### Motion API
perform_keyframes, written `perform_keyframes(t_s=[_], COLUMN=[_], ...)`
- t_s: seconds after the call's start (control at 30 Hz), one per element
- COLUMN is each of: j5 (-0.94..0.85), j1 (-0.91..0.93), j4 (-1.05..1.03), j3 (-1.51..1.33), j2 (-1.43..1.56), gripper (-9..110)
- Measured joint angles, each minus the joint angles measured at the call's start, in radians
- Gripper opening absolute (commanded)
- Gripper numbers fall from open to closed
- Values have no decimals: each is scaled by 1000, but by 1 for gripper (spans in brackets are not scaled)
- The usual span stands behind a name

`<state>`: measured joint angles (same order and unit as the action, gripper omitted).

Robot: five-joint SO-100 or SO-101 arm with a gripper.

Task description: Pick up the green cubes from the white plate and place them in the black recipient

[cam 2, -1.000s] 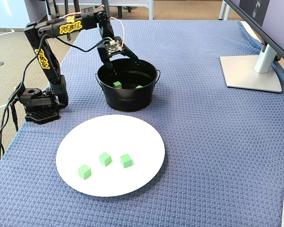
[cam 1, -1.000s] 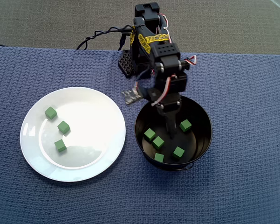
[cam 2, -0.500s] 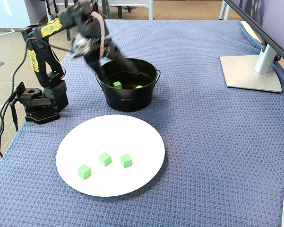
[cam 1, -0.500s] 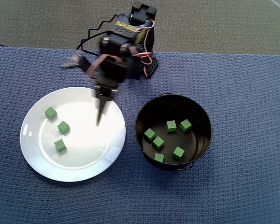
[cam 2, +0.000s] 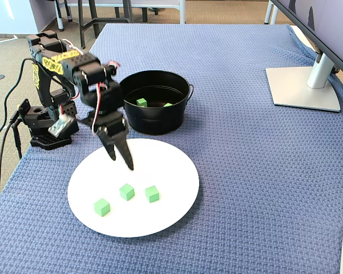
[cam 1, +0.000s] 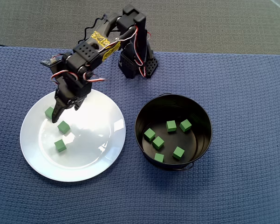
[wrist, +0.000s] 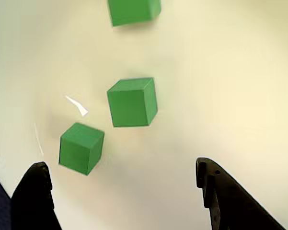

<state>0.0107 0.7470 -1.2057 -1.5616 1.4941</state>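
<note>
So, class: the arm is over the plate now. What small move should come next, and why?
Probably lower the open hand onto the nearest of the green cubes. Three cubes are on the white plate, and six lie in the black recipient. The hand holds nothing, and in the wrist view that cube sits just ahead of the gap between its fingers.

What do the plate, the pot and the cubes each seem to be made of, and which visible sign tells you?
Plate: probably glazed ceramic, white and glossy, with bright glints on its surface.
Pot: likely painted metal, with thin black walls, a shiny dark inside and a wire handle.
Cubes: matte green with crisp edges and no shine; perhaps foam, wood or plastic, the views cannot settle which.
</note>
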Motion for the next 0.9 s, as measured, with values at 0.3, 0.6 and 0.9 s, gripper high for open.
perform_keyframes(t_s=[0.3, 0.6, 0.9], j5=[74, 77, -74], j1=[35, 44, -41], j4=[-25, -91, -126], j3=[169, 354, 385], j2=[-192, -399, -476], gripper=[31, 28, 28])
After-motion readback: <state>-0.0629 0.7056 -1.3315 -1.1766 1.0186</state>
